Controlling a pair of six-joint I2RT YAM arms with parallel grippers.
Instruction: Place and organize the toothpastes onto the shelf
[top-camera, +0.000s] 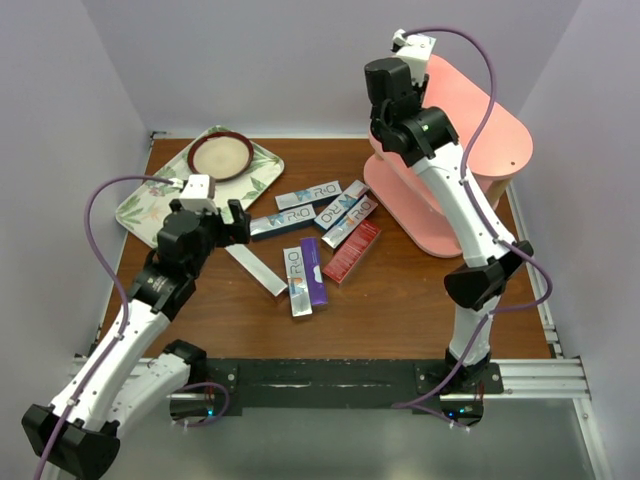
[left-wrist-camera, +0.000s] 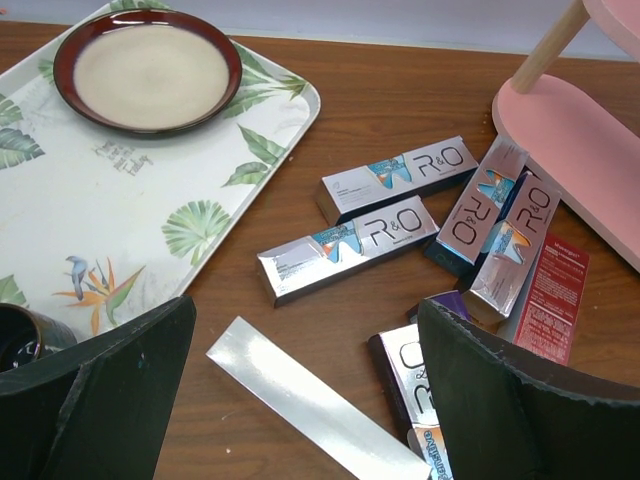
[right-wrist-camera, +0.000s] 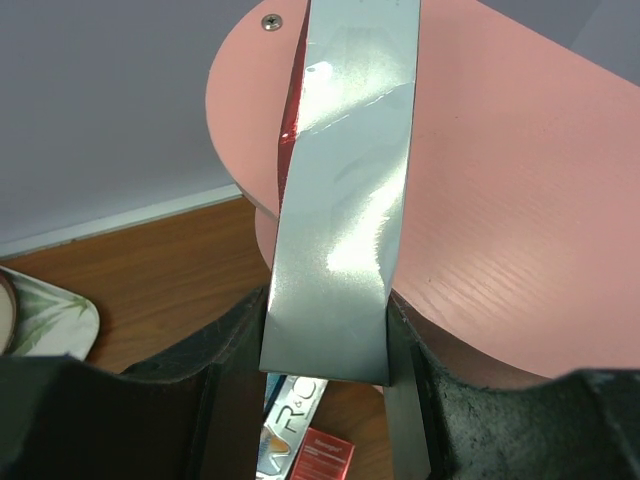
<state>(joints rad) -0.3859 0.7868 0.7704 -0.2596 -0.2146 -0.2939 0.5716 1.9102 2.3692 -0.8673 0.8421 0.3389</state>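
Observation:
Several toothpaste boxes lie on the brown table: silver "R&O" boxes (top-camera: 308, 193) (left-wrist-camera: 348, 248), a red box (top-camera: 352, 251) (left-wrist-camera: 551, 296), a purple one (top-camera: 314, 270) and a plain silver one (top-camera: 255, 268) (left-wrist-camera: 312, 397). The pink shelf (top-camera: 480, 150) stands at the back right. My right gripper (right-wrist-camera: 325, 345) is shut on a silver toothpaste box (right-wrist-camera: 345, 190), holding it above the shelf's top board (right-wrist-camera: 500, 190). My left gripper (left-wrist-camera: 305, 390) is open above the plain silver box, near the pile's left side.
A leaf-patterned tray (top-camera: 150, 205) (left-wrist-camera: 110, 215) with a dark-rimmed plate (top-camera: 220, 155) (left-wrist-camera: 148, 70) sits at the back left. A dark cup (left-wrist-camera: 15, 335) stands on the tray's near edge. Grey walls close in at the back, left and right.

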